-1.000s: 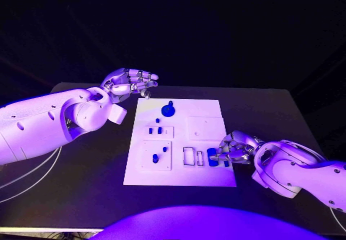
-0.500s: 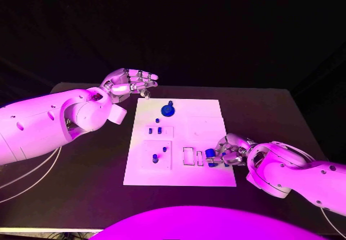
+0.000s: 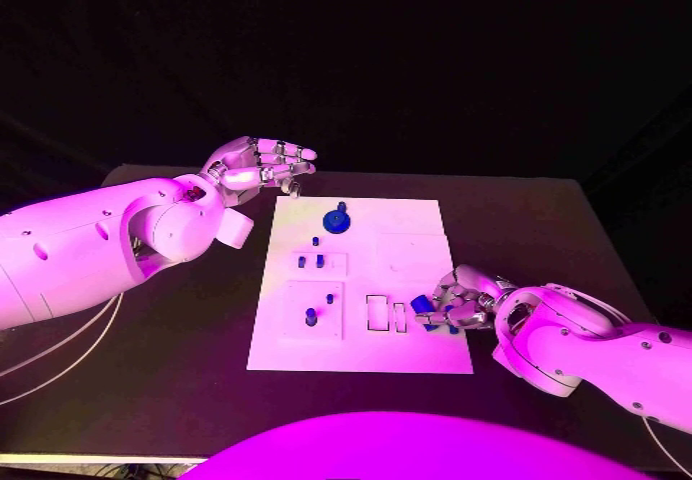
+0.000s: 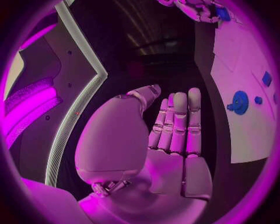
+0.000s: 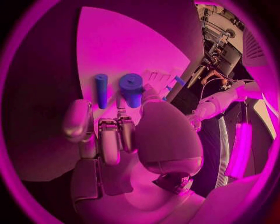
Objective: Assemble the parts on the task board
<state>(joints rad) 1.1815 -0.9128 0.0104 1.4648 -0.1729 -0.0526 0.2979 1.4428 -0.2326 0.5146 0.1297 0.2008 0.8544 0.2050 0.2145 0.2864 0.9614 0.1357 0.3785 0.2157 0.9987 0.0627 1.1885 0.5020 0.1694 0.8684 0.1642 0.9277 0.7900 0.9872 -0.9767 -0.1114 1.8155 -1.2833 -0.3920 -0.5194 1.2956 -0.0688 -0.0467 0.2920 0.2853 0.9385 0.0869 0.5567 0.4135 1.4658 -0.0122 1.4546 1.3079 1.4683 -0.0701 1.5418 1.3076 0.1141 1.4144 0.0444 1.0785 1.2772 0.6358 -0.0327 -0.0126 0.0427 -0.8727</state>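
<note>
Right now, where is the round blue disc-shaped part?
In the head view, the round blue disc-shaped part sits near the far end of the white task board, close to the left hand.

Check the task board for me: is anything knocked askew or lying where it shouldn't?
Nothing stands out. The task board lies flat, its parts set in it. The right hand holds a blue cylinder at the board's near right edge; another blue peg lies beside it.

Left hand (image 4: 166,140) held flat with fingers (image 4: 178,121) straight and side by side, nothing in it, white task board (image 4: 245,93) beside it, round blue part (image 4: 240,101) and small blue parts (image 4: 266,78) on the board, right hand (image 4: 201,9) far off
</note>
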